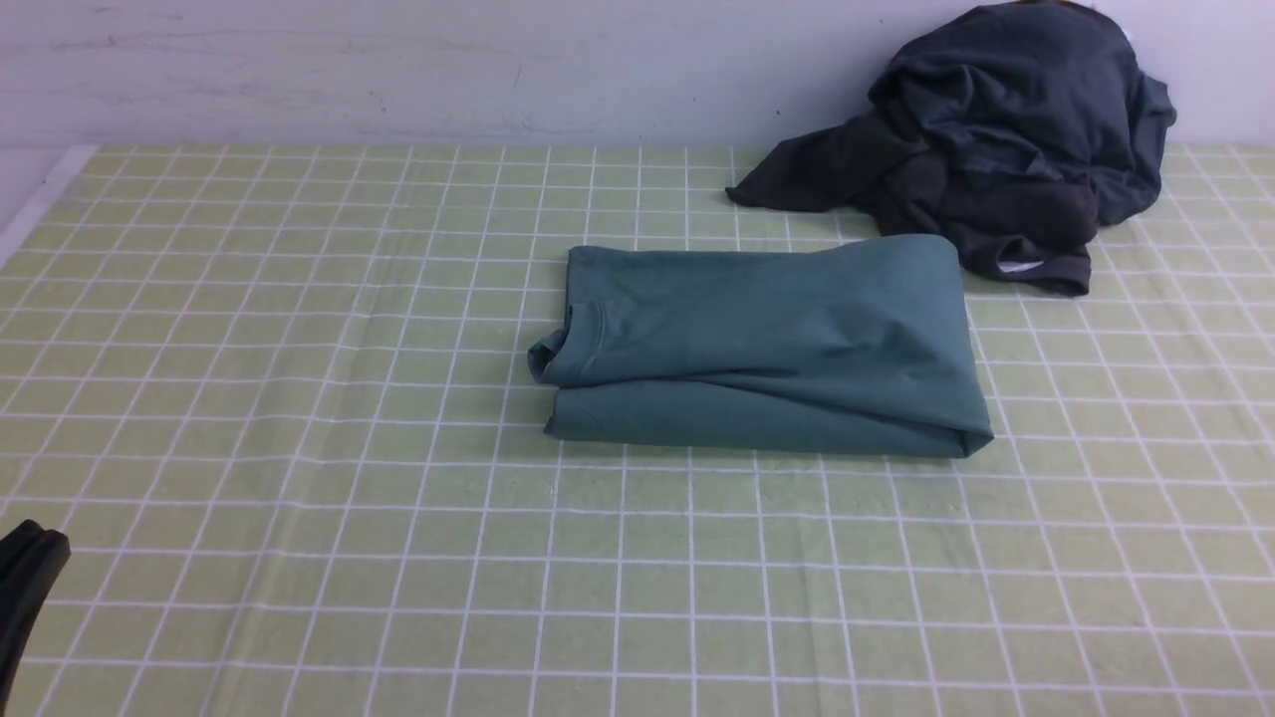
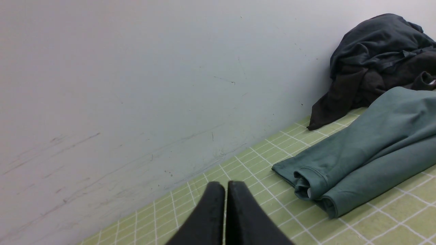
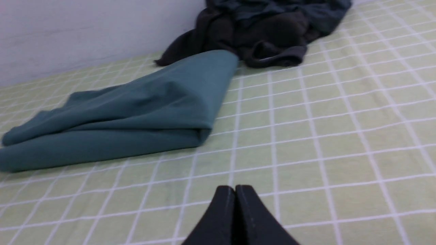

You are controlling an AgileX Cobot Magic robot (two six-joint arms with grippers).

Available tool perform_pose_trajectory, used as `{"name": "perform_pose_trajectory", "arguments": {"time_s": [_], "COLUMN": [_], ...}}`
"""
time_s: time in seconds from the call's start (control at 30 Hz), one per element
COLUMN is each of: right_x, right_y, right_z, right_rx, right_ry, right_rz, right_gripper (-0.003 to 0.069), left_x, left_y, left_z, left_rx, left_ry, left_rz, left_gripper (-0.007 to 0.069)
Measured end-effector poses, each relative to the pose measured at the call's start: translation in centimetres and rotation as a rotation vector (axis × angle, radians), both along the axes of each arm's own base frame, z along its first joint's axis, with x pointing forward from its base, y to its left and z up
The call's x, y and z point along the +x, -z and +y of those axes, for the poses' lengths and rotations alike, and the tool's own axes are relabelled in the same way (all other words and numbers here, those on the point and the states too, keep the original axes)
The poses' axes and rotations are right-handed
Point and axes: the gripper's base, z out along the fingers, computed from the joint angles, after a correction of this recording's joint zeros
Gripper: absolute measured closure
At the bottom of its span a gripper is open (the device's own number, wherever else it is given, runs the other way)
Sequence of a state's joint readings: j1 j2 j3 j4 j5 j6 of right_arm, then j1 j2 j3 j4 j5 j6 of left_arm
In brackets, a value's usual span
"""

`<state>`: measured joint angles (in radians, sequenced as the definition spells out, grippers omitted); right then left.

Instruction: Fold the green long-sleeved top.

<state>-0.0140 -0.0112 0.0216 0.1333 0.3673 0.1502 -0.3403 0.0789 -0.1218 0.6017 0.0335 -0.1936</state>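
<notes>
The left end effector [image 2: 225, 190] is seen with its two black fingers pressed together, nothing pinched between them; it is held above the desk [image 2: 391, 217], far from the wall [image 2: 136, 85]. In the front view only a black tip of it [image 1: 30, 573] is caught at the lower left edge, well apart from the clothing. The right end effector [image 3: 235, 194] is likewise pressed together and empty, above bare checked cloth; it is not caught in the front view.

One green long-sleeved top [image 1: 767, 349] is found folded into a compact rectangle near the middle of the desk, slightly toward the right. Its ribbed neck opening [image 1: 573, 344] is turned toward the left side, with a doubled layer shown along the near edge. From the left wrist view the neck end of the top [image 2: 368, 153] is seen nearest; from the right wrist view the opposite folded edge of the top [image 3: 136, 112] is seen.

A heap of navy and black garments is at the far right against the wall, and its lower edge is just beside the top's far right corner; whether the two are touching cannot be told. The same heap is seen in both wrist views [image 2: 374, 58] [image 3: 259, 30].

The desk is covered by one light green cloth with a white grid [image 1: 299, 398]. Nothing is placed between either end effector and the top.

Count: two end effectors, one top, one heap of dark garments.
</notes>
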Motion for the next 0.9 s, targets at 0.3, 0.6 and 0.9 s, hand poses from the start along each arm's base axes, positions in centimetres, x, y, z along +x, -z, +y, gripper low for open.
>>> {"name": "perform_pose_trajectory", "arguments": {"time_s": [0.3, 0.6, 0.9], "right_x": [-0.03, 0.0, 0.0], "right_y": [0.01, 0.01, 0.0], "right_z": [-0.76, -0.41, -0.14], "right_rx": [-0.27, -0.33, -0.331], "right_ry": [0.081, 0.003, -0.046], "right_rz": [0.014, 0.007, -0.002], "right_gripper": [0.067, 0.067, 0.067], "left_x": [0.0, 0.0, 0.0], "left_y": [0.0, 0.0, 0.0], "left_z": [0.0, 0.0, 0.0], "left_rx": [0.002, 0.005, 0.005], "left_ry": [0.0, -0.001, -0.001], "left_rz": [-0.001, -0.002, -0.002], "left_gripper": [0.0627, 0.0627, 0.0627]}}
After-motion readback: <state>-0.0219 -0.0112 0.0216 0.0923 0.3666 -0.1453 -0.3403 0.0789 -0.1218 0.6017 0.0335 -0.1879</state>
